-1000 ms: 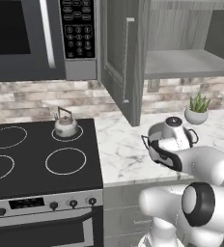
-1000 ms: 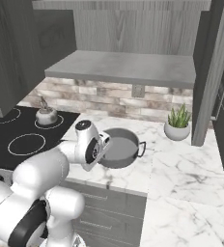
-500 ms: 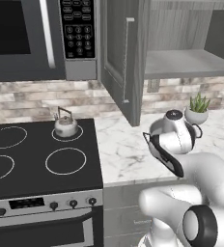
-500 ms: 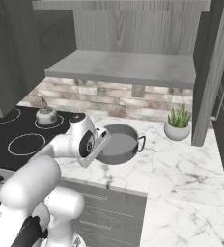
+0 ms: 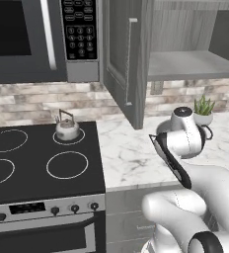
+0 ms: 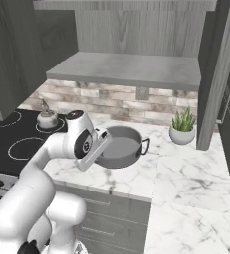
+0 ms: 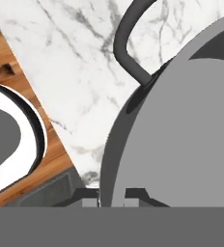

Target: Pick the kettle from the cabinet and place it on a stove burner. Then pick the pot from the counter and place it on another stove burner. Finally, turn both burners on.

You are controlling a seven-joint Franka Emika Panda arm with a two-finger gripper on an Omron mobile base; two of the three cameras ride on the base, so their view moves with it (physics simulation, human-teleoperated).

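Observation:
The kettle [image 5: 67,129] [image 6: 47,119] stands upright on the small back-right stove burner [image 5: 80,141] of the black cooktop. Just above the white marble counter [image 6: 186,173], the wide grey pot [image 6: 121,148] is held in front of the plant. My gripper [image 6: 103,148] [image 7: 112,195] is at the pot's left rim, shut on it, with the rim [image 7: 106,164] running between the two fingertips. One dark loop handle [image 7: 128,38] shows beyond the rim. In the left base view my arm hides most of the pot. The cabinet [image 5: 124,64] above hangs open, its shelf [image 5: 185,64] bare.
Three more ring burners lie on the cooktop, the nearest at the front right [image 5: 67,164]. Knobs [image 5: 74,207] line the stove's front panel. A potted plant [image 6: 182,130] stands behind the pot. A microwave [image 5: 32,34] hangs over the stove. An open cabinet door [image 6: 213,74] juts out at the right.
The arm has swung its elbow down and back while the hand stays at the pot's rim. The pot appears to have risen slightly. The kettle has not moved.

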